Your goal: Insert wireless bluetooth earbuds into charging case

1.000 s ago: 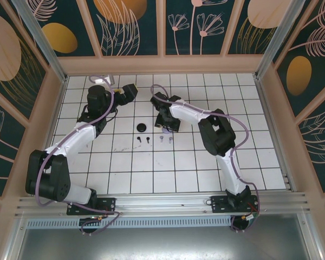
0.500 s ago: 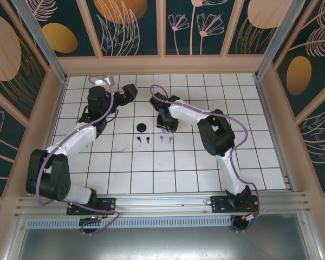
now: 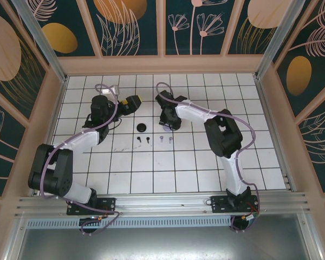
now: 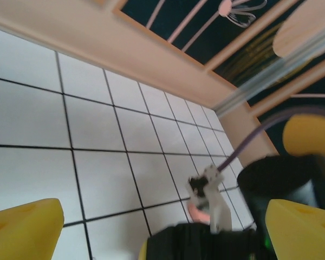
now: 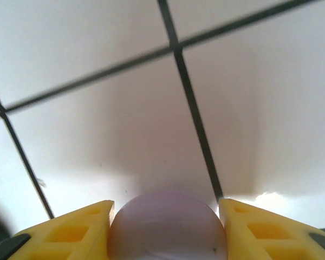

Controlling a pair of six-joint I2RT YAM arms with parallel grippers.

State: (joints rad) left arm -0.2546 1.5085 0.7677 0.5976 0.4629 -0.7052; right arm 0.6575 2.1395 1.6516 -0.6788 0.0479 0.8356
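Just far of the earbuds (image 3: pixel 161 139), the right gripper (image 5: pixel 165 211) has its jaws closed on the lilac case (image 5: pixel 167 235) while those of the left gripper (image 4: pixel 162 219) gape empty, so securing the case seems the step, opening its lid the next need.

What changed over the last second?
The left end effector, open, drew back toward the near edge. The right end effector closed on the lilac case. The black case and the row of earbuds stayed put.
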